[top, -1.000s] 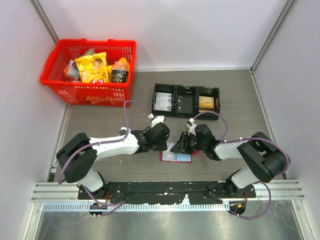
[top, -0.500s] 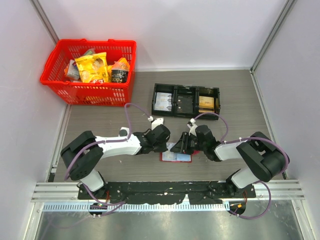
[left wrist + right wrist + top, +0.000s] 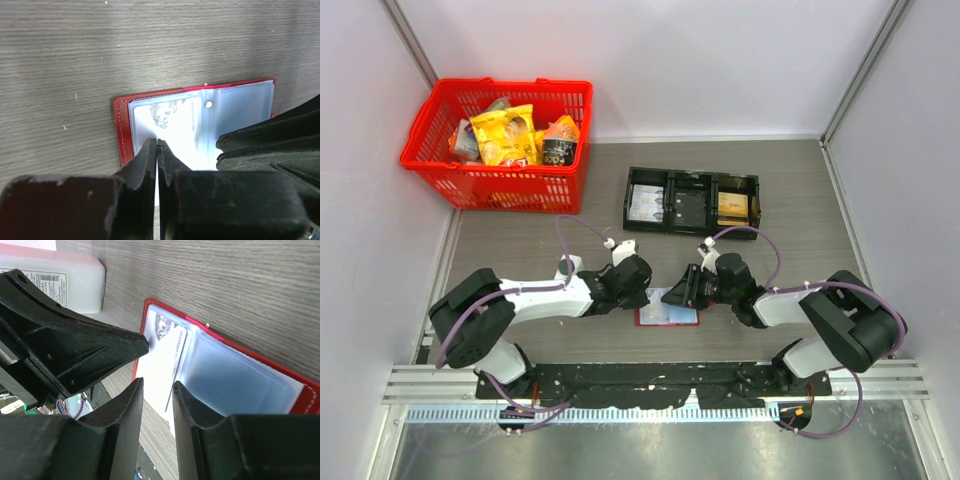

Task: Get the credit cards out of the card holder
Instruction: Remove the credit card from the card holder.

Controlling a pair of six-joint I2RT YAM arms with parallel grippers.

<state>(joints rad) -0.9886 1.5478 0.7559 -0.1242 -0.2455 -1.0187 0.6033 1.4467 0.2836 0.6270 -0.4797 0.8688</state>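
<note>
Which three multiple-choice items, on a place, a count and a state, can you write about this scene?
1. How many compartments has the black plastic tray? A) three B) two C) five
2. Where lies the flat red book-fold card holder? A) in that tray B) against the wall C) on the grey wooden table, between left claw and right claw
3. The left claw is: A) wide open B) shut over the pale stiff credit card C) out of view
Key: 1 A, two dividers show; 2 C, the top view shows it there; 3 B, its fingers meet over the card's face.
</note>
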